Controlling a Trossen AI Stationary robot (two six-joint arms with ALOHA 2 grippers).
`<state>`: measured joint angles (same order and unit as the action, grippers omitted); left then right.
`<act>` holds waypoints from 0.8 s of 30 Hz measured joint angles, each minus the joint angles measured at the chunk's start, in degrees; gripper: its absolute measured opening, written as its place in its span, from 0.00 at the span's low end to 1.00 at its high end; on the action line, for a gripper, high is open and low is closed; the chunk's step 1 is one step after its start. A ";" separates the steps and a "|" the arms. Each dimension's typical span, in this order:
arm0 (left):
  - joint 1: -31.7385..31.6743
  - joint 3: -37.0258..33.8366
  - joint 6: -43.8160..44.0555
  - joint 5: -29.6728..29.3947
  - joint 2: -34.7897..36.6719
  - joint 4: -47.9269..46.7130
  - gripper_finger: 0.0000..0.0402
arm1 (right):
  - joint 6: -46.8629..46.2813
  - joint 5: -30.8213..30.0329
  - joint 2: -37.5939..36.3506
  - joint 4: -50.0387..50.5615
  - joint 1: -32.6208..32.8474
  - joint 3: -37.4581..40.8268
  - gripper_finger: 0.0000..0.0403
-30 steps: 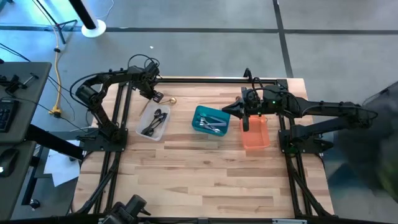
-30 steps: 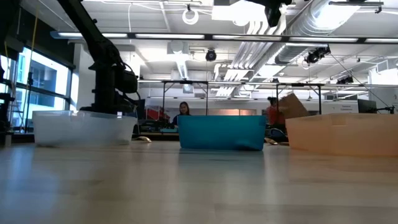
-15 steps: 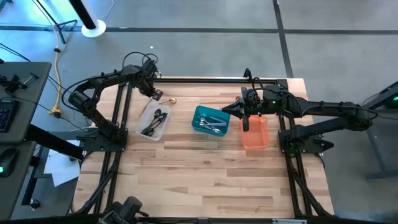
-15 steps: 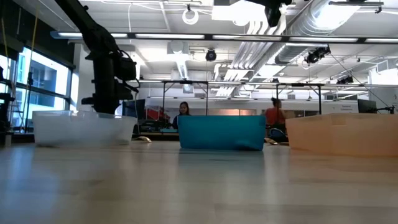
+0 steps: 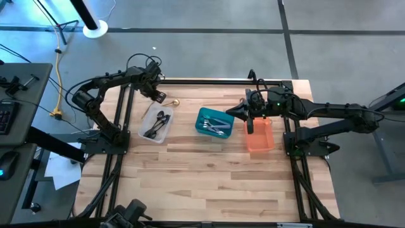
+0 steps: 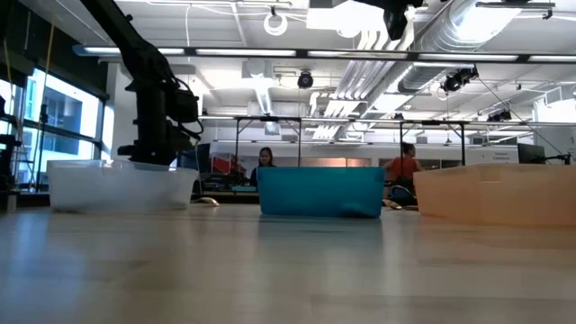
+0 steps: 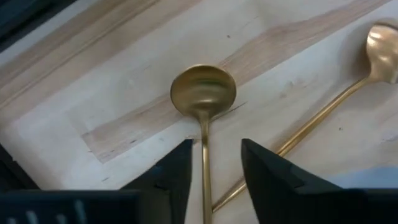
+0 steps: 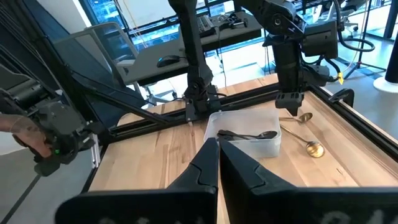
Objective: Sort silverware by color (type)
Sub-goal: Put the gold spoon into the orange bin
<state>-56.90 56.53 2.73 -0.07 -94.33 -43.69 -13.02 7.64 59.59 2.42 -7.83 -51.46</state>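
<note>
The left tool [image 7: 211, 171] has just spread its fingers and now straddles the handle of a gold spoon [image 7: 203, 93] lying flat on the desk [image 5: 209, 171], at about 11 o'clock from its centre, just beyond the clear bin [image 5: 155, 123]; a second gold spoon [image 7: 380, 46] lies beside it. A grasp looks imminent. The right tool [image 5: 250, 126] waits pressed together over the right edge of the teal bin. No readable writing or brand shows
</note>
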 joint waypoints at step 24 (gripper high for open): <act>0.45 0.38 3.07 0.72 -7.27 0.04 0.42 | -1.11 0.08 0.00 0.00 0.01 0.00 0.00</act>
<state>-56.45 56.91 5.81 0.65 -101.61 -43.65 -14.13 7.71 59.59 2.42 -7.81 -51.46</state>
